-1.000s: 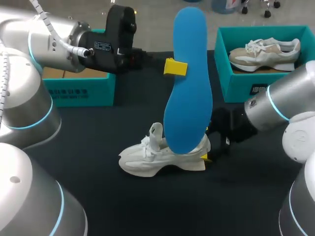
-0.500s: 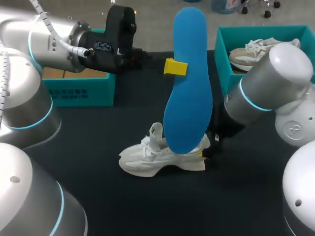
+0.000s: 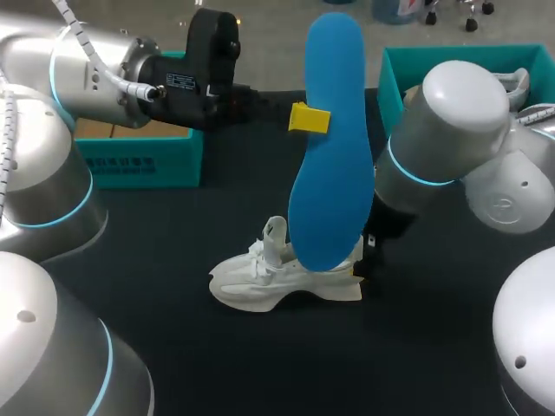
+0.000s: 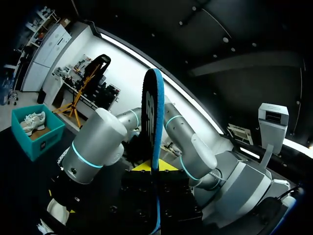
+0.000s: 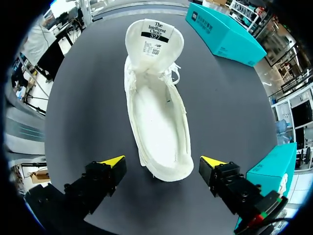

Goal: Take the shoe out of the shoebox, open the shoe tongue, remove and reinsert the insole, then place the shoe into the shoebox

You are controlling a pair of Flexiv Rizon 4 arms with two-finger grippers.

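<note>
Right wrist view: the right gripper (image 5: 162, 164) hangs released, its yellow tips spread either side of the heel of the white shoe (image 5: 156, 112), clear of it. The shoe lies on the dark bench (image 5: 83, 98), tongue pulled forward. Farther off, there is a teal shoebox (image 3: 143, 160).

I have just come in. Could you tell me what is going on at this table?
The left gripper is shut on a blue insole and holds it upright, high above the table. The white shoe stands on the table, its tongue folded open and its inside empty. The right gripper is open at the shoe's heel, one finger on each side, seemingly not touching it. So the insole is out and not yet reinserted. The teal shoebox waits at the back right.
</note>
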